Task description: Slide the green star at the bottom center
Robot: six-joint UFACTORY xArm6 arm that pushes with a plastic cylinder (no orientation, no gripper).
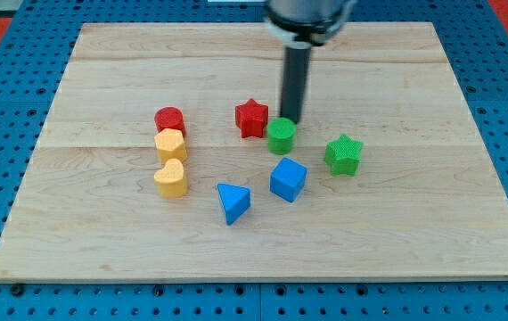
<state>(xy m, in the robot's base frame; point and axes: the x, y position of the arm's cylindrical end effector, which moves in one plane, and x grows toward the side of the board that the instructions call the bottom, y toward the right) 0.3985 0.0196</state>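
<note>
The green star point(344, 153) lies on the wooden board point(263, 241), right of centre. My tip point(290, 120) is the lower end of the dark rod, just behind the green cylinder point(282, 135) and right of the red star point(251, 117). The tip is to the upper left of the green star, apart from it, with nothing between them.
A blue cube point(288, 178) sits left of and below the green star. A blue triangle point(233, 201) lies further left. A red cylinder point(170, 119) and two yellow blocks point(170, 144) point(171, 177) form a column at the left.
</note>
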